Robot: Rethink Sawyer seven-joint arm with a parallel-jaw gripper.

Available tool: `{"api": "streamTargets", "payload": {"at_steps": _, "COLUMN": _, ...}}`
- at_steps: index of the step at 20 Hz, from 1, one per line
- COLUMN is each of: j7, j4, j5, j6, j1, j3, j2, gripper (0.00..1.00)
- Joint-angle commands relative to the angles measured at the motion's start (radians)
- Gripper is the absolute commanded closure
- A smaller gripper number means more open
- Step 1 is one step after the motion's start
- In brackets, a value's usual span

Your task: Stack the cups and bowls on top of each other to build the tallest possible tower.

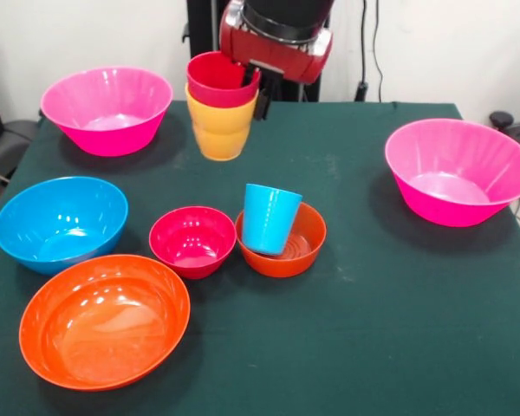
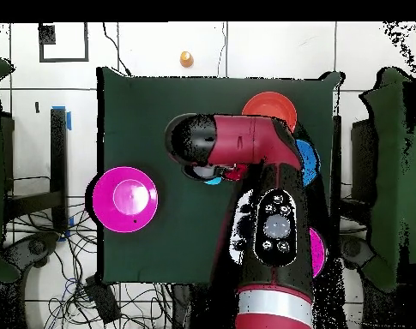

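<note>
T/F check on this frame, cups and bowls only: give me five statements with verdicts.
1. The blue cup stands inside the small orange bowl. True.
2. The red cup sits nested in the yellow cup. True.
3. The two large pink bowls are stacked together. False: they sit apart, at opposite sides of the table.
4. The small crimson bowl holds a cup. False: it is empty.
5. The wide orange bowl is the bowl closest to the front camera. True.
</note>
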Motion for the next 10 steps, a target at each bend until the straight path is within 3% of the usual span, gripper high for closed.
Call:
{"api": "streamTargets", "payload": {"at_steps": 1, "j7": -0.01, "j4": 0.17, "j5": 0.125, "j6": 0.129, "j1": -0.038, "j3": 0.132, "j2": -0.021, "gripper": 1.0}}
{"api": "streamTargets", "payload": {"at_steps": 6, "j7": -0.002, "j4": 0.243, "j5": 0.163, "j6": 0.049, "j1": -0.033, "j3": 0.128, "j2": -0.03, "gripper": 1.0}}
{"api": "streamTargets", "payload": {"at_steps": 10, "j7": -0.027, "j4": 0.239, "j5": 0.112, "j6": -0.08, "j1": -0.032, "j3": 0.118, "j2": 0.006, "gripper": 1.0}}
